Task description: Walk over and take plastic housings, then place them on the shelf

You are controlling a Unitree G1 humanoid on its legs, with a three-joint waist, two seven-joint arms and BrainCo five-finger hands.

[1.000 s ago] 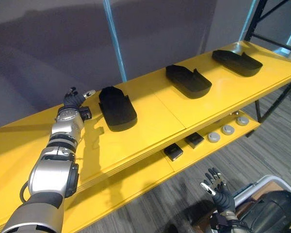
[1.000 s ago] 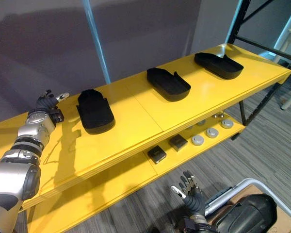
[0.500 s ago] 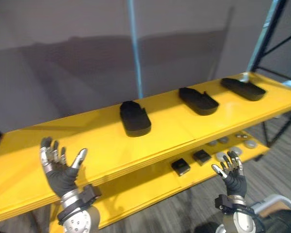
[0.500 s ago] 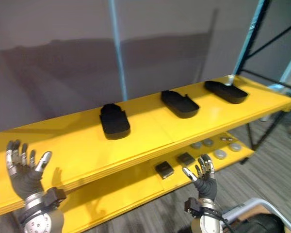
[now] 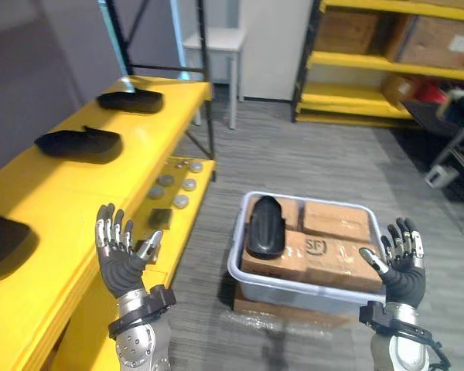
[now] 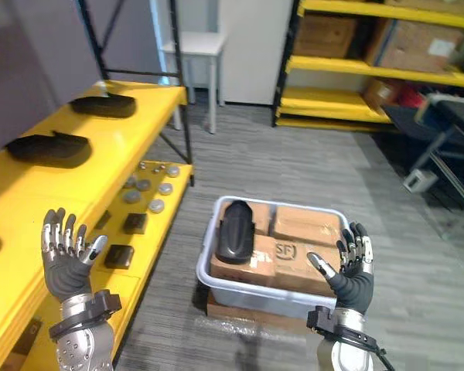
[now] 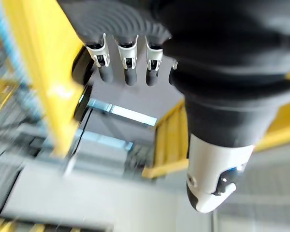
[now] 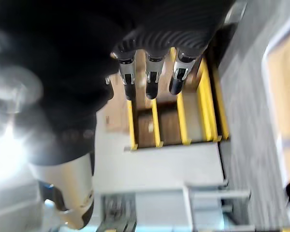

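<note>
Left hand (image 5: 122, 267) and right hand (image 5: 404, 280), low in frame, are spread wide and empty. One plastic housing (image 5: 267, 226) lies in the centre bin (image 5: 309, 290).

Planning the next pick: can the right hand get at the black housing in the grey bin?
Probably yes: the black housing lies uncovered atop cardboard boxes in the grey bin, and the right hand, open and empty, is raised near it with nothing between.
</note>
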